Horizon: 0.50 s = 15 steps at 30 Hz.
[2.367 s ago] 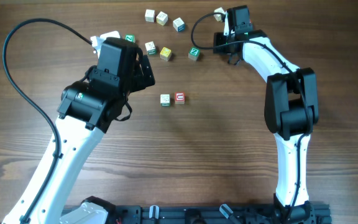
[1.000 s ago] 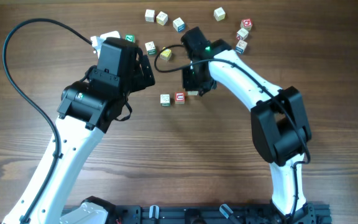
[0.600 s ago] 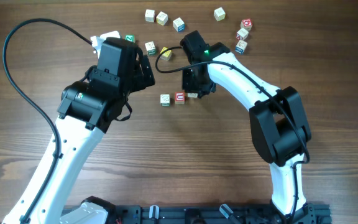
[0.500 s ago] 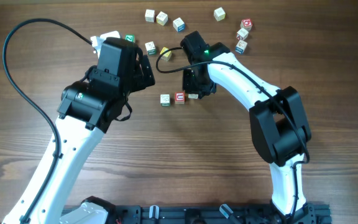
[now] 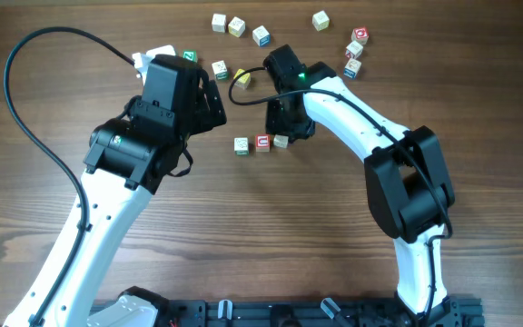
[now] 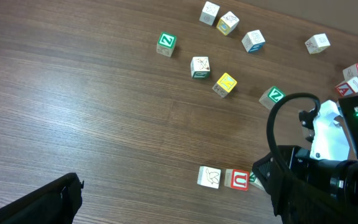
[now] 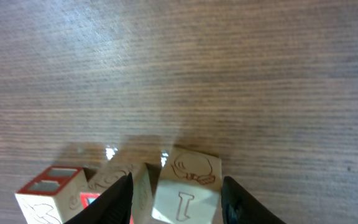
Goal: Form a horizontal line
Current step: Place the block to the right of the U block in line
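The horizontal line lies mid-table: a pale cube with green (image 5: 241, 144), a red-faced cube (image 5: 262, 143) and a pale white cube (image 5: 281, 141), side by side. My right gripper (image 5: 289, 128) hovers just over the right end. In the right wrist view its fingertips (image 7: 120, 198) straddle the pale cube marked "I" (image 7: 188, 183), with a gap on the left side, so it is open. The left wrist view shows the pale cube (image 6: 209, 177) and the red U cube (image 6: 236, 180); the third is mostly hidden behind the right arm. My left gripper (image 5: 211, 104) is open and empty, up and left of the row.
Several loose cubes are scattered along the far edge: pale ones (image 5: 219, 21), a yellow one (image 5: 241, 78), a green one (image 5: 189, 56), and a cluster at the far right (image 5: 355, 49). The right arm (image 5: 352, 104) crosses over the area right of the row.
The right gripper carried the pale cube from the far right down to the row's right end. In the last half second the cube sits on the table and the jaws stand wider than it.
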### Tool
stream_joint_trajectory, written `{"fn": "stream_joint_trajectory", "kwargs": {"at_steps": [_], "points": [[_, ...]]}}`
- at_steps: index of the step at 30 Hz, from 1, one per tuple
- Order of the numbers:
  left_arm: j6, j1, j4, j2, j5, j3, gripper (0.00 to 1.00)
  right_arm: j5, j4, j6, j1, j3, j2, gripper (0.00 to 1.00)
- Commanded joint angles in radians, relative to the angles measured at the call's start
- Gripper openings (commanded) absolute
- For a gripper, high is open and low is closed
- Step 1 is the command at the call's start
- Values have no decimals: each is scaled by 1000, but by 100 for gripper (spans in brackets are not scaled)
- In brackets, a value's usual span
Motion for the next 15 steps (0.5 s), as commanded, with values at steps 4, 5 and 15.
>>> {"fn": "stream_joint_trajectory", "kwargs": {"at_steps": [4, 5, 15], "points": [[-2, 6, 2, -8, 5, 8, 100, 10, -21, 31, -2, -10, -19, 45], [-2, 6, 2, -8, 5, 8, 100, 10, -35, 32, -2, -10, -18, 43], [-2, 6, 2, -8, 5, 8, 100, -13, -70, 27, -2, -10, -18, 22]]}}
